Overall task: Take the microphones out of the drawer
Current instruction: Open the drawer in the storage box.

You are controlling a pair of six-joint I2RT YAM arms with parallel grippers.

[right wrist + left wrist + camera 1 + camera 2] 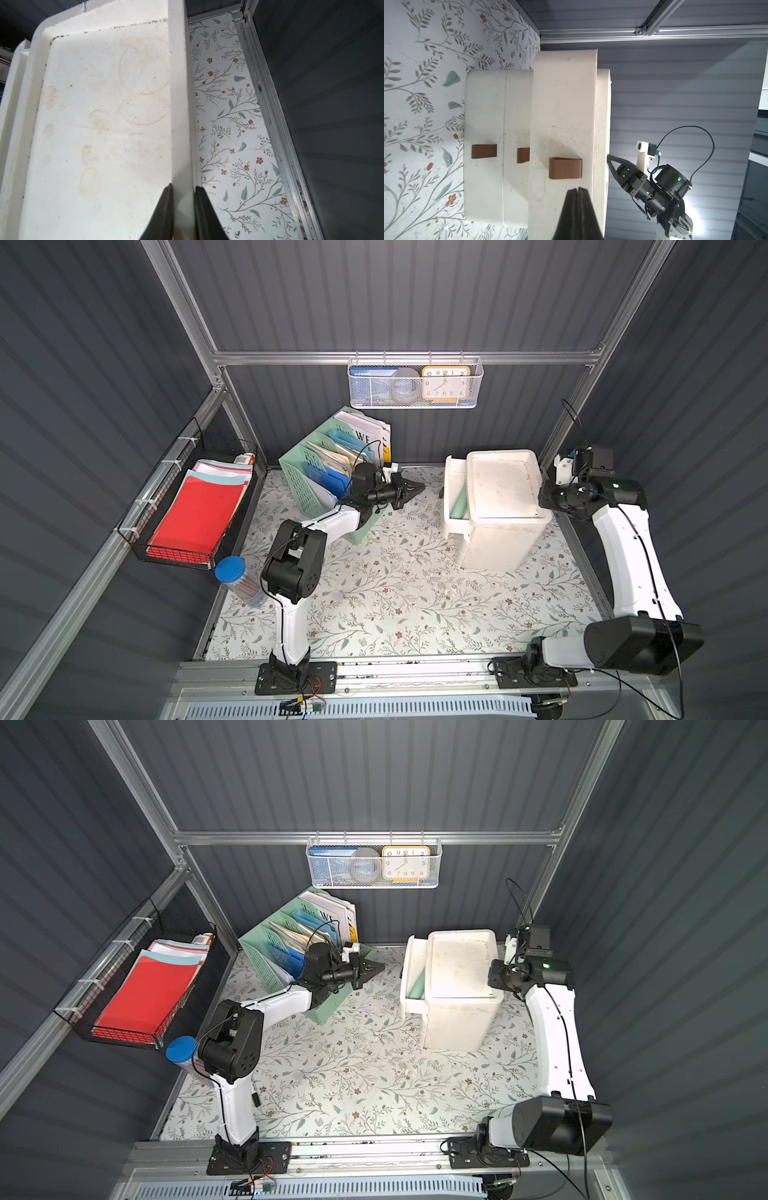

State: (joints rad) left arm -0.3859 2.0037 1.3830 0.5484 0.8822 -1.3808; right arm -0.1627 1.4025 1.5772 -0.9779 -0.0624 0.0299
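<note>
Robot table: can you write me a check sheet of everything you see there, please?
Surface: flowery mat, lying flat.
Job's things: white cabinet, top drawer open; green thing inside, too unclear to call it the microphone.
Clutter: file rack, blue-lidded jar, wire tray of red paper, hanging basket with clock.
Grippers: left gripper shut, empty, aimed at the drawer; right gripper shut on the cabinet's top rim.
Cables: black loop at right wrist, another at left.
Surroundings: grey ribbed walls, aluminium frame.

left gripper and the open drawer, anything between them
Only bare floral tabletop separates the left gripper from the open drawer, shown in both top views.
</note>
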